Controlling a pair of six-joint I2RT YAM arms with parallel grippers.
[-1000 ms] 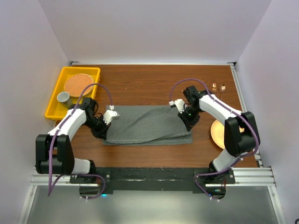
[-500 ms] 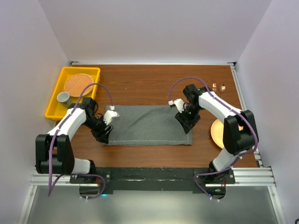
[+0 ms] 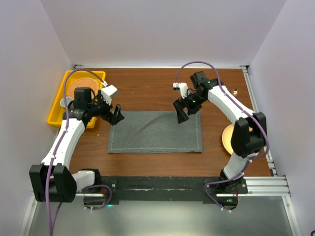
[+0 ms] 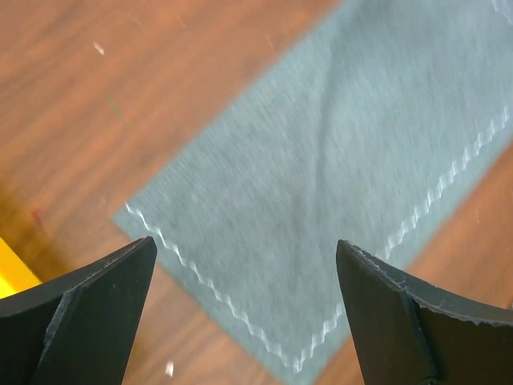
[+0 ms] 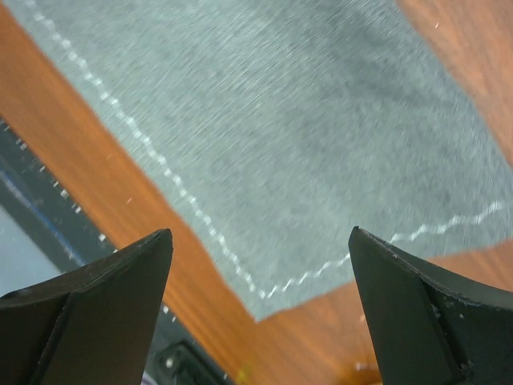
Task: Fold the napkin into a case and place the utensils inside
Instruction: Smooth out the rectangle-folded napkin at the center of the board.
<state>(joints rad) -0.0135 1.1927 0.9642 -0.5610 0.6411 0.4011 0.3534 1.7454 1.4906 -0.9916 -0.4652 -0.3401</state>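
Left gripper and right gripper lifted off napkin, jaws spread, bin holds cup, mat

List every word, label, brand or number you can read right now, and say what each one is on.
None: no readable text shows in any view.
The napkin has only a pale zigzag stitched hem, no tag or print.
The yellow tray and the plate show no lettering, though both are small in the top view.
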